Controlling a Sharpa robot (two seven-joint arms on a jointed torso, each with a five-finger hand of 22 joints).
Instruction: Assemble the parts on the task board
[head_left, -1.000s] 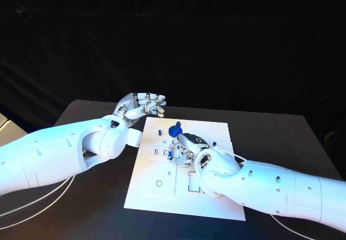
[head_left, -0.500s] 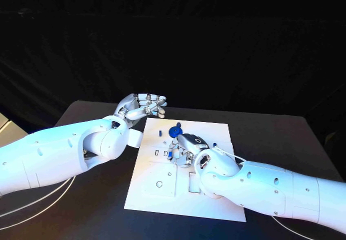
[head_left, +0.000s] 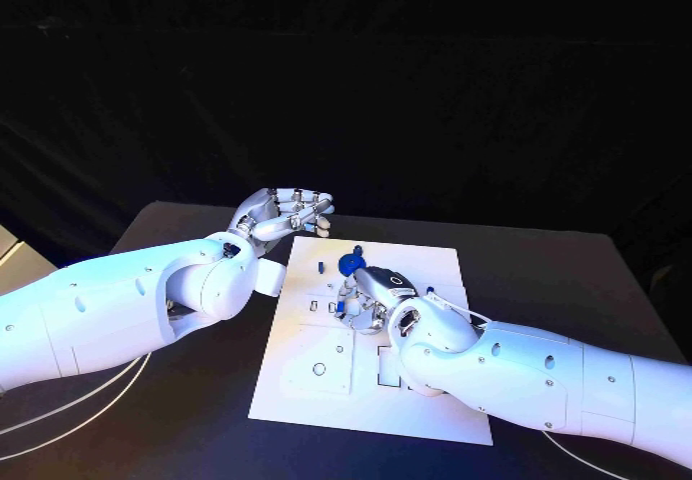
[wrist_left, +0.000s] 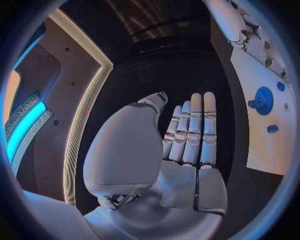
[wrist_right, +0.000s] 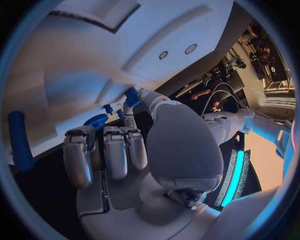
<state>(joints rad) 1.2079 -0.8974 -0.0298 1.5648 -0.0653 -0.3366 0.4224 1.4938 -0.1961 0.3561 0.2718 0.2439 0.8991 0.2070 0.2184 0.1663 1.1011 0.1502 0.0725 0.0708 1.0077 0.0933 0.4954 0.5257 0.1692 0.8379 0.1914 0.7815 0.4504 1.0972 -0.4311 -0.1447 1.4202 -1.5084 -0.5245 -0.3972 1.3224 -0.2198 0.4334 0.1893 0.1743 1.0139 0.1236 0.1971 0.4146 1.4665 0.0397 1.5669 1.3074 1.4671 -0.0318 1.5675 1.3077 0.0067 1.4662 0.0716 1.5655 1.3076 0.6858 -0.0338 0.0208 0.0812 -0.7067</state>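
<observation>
The white task board (head_left: 433, 390) lies in the middle of the black table. A blue gear (head_left: 349, 263) stands at its far end, with small blue parts (head_left: 316, 265) beside it. My right hand (head_left: 379, 296) hovers over the board's middle, fingers curled down. In the right wrist view its thumb and a fingertip (wrist_right: 129, 114) meet on a small blue part (wrist_right: 132, 96), with the gear (wrist_right: 97, 120) just behind. My left hand (head_left: 283, 213) hovers off the board's far left corner, flat and holding nothing. Its straight fingers (wrist_left: 195, 131) show in the left wrist view beside the board (wrist_left: 262, 145) and gear (wrist_left: 262, 100).
A long blue peg (wrist_right: 19, 141) stands on the board to the side of my right hand. The board has several empty slots near its front (head_left: 320, 368). Bare black table (head_left: 548, 270) surrounds the board. White cables (head_left: 58, 400) trail off the near left edge.
</observation>
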